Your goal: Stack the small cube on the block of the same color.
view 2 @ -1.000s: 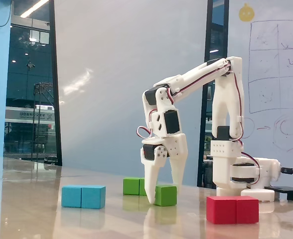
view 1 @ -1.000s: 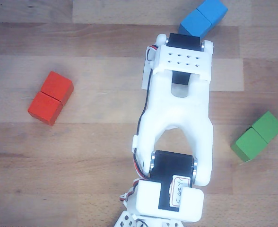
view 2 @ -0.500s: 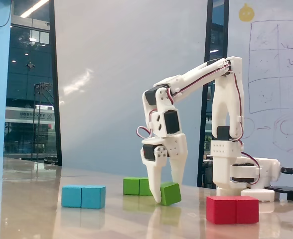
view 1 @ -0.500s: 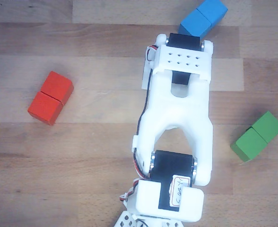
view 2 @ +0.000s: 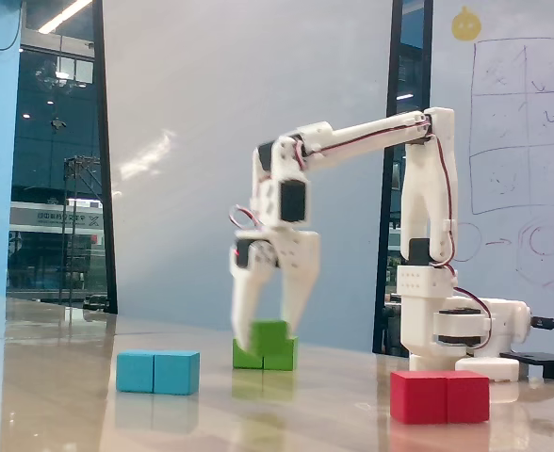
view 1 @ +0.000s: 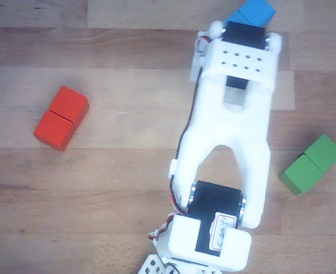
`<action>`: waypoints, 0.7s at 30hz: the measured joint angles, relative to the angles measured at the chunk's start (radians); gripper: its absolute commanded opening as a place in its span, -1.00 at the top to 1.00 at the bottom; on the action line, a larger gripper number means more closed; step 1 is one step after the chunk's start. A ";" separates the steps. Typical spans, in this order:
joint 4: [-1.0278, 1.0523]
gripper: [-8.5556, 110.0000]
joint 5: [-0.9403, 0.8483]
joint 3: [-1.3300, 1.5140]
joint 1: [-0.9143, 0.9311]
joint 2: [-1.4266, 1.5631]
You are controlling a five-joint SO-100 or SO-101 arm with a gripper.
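Observation:
In the fixed view my gripper [view 2: 266, 337] is shut on the small green cube [view 2: 270, 336] and holds it off the table, blurred by motion. Along this line of sight the cube overlaps the top of the green oblong block [view 2: 283, 360] behind it. The other view puts the green block [view 1: 311, 164] at the right, well clear of the arm [view 1: 231, 142]. The arm's white body hides the gripper and the cube in that view.
A red oblong block [view 1: 61, 118] lies at the left of the other view and at front right in the fixed view [view 2: 440, 396]. A blue oblong block [view 1: 254, 11] pokes out from under the arm at the top; in the fixed view it [view 2: 158, 372] lies front left. The arm's base [view 2: 447, 330] stands at the right.
The gripper closed on the small green cube, tilted it, then lifted it off the table and swung left in the fixed view. In the other view the arm reached further toward the top.

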 measured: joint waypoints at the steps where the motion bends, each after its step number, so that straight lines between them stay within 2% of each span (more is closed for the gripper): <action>1: 0.000 0.84 0.000 -0.023 0.026 0.000; 9: 0.000 0.84 0.000 -0.143 0.244 0.000; 21: 0.002 0.85 0.000 -0.153 0.531 0.000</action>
